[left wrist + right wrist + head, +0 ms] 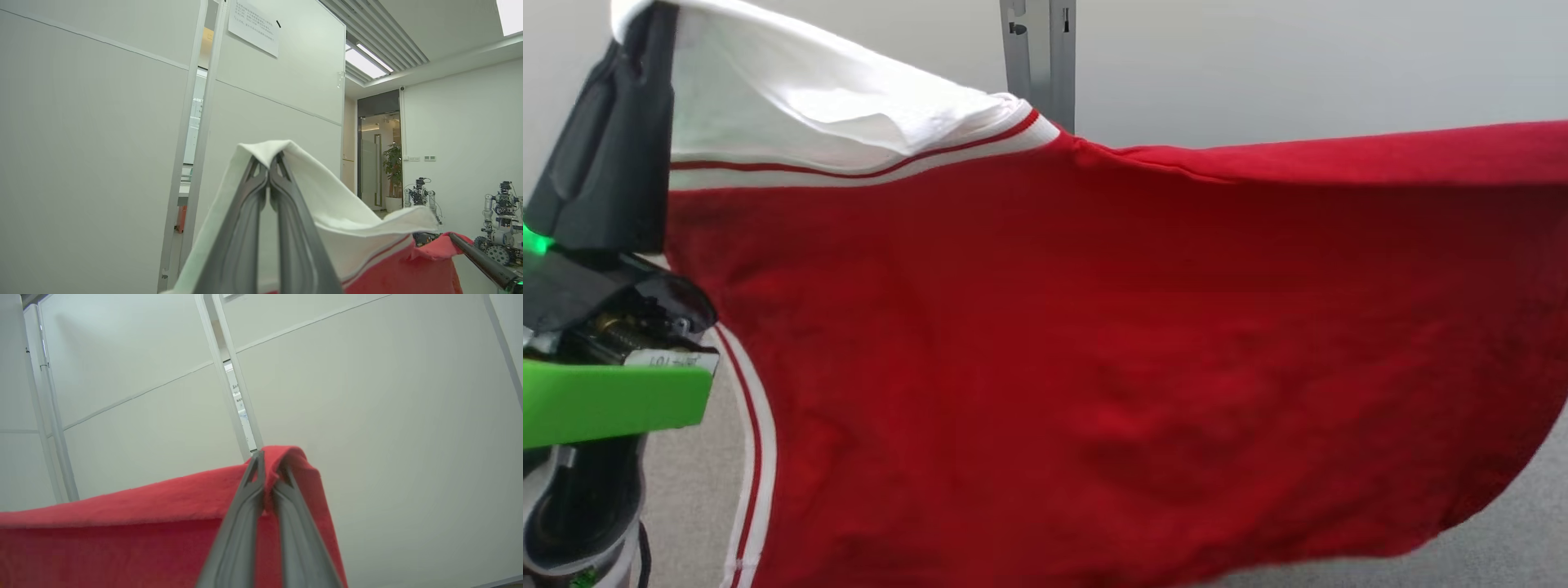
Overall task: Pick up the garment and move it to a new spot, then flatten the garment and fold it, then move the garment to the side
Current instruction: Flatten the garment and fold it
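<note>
The garment (pixel 1094 351) is a red top with white trim and thin red stripes, held up in the air and stretched wide across the head view. My left gripper (pixel 268 163) is shut on its white edge (pixel 327 204), its dark body (pixel 613 147) at the upper left of the head view. My right gripper (pixel 267 461) is shut on the red edge (pixel 163 498), which drapes over the fingertips. The right end of the cloth runs off the head view's right side. The lower part of the garment hangs loose.
Pale partition walls (pixel 90 143) stand close ahead, with a metal post (pixel 1037 57) behind the cloth. Grey table top (pixel 1503 539) shows at the lower right. Other robots (pixel 500 220) and a potted plant (pixel 393 163) stand far off on the left wrist view's right side.
</note>
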